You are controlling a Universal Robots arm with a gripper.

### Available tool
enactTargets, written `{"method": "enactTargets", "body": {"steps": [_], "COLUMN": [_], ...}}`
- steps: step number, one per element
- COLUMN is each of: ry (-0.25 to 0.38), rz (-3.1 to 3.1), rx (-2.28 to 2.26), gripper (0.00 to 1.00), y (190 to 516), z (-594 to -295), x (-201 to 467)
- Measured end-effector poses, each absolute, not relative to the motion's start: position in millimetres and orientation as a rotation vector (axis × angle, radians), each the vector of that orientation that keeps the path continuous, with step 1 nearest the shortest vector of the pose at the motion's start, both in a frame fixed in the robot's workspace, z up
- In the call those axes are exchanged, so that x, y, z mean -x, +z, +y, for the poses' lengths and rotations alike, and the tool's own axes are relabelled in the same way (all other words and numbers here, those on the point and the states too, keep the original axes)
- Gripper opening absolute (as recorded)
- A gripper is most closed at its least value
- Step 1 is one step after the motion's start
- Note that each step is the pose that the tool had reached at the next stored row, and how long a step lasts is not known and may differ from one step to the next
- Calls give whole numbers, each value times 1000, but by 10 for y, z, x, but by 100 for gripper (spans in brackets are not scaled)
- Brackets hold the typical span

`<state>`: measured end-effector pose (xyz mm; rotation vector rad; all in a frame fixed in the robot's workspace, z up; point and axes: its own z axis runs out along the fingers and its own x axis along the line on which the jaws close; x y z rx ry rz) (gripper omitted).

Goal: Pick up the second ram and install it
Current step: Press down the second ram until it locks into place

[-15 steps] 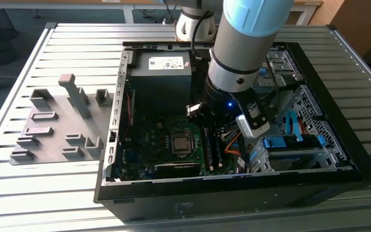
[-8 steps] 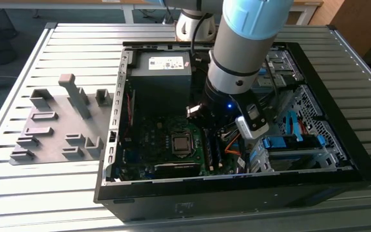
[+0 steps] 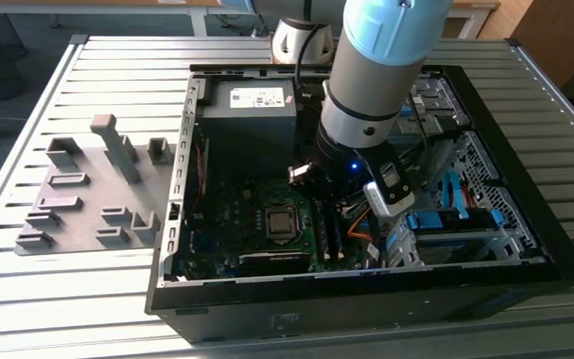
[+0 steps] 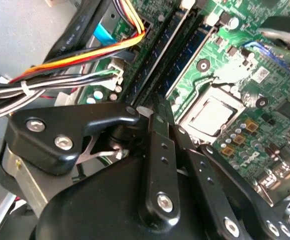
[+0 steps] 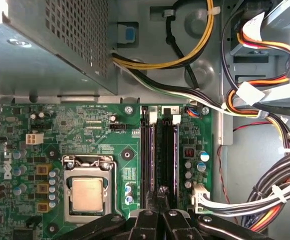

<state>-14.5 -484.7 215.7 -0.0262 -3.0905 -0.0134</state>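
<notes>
Black fingers (image 5: 160,212) closed together, arm reaching steeply down over motherboard's (image 5: 130,150) memory slots (image 5: 159,155)

Cable bundles (image 5: 264,195) crowding one side of the memory slots (image 5: 159,155) (power supply (image 5: 55,45) near their far end).

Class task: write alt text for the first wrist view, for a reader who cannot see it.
The gripper hangs directly over the memory slots of a green motherboard inside an open computer case. The processor socket lies beside the slots, a grey metal power supply stands beyond the board, and bundled coloured cables run along the case wall.
</notes>
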Motion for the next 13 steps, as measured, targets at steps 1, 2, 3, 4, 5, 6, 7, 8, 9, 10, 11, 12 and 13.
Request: {"method": "enactTargets", "body": {"steps": [1, 2, 3, 4, 5, 6, 7, 8, 9, 10, 11, 12, 13], "ry": [-13, -13, -12, -13, -17, -20, -16, -14, -15, -14, -15, -15, -14], "rz": [-3090, -3090, -3090, -3091, -3091, -3092, -3091, -3091, -3091, -3091, -3091, -3091, -3091], "rx": [26, 26, 26, 26, 26, 25, 25, 25, 24, 24, 24, 24, 24], "gripper": [11, 11, 11, 11, 11, 11, 11, 11, 11, 11, 11, 11, 11], "y": [2150, 2147, 2149, 2160, 2175, 2199, 2247, 2293, 2329, 2365, 2394, 2410, 2415], "z": [-4847, -4848, -4847, -4845, -4843, -4841, -4845, -4846, -4845, -4846, -4846, -4846, -4846], "x": [145, 145, 145, 144, 144, 143, 144, 144, 144, 144, 144, 144, 144]}}
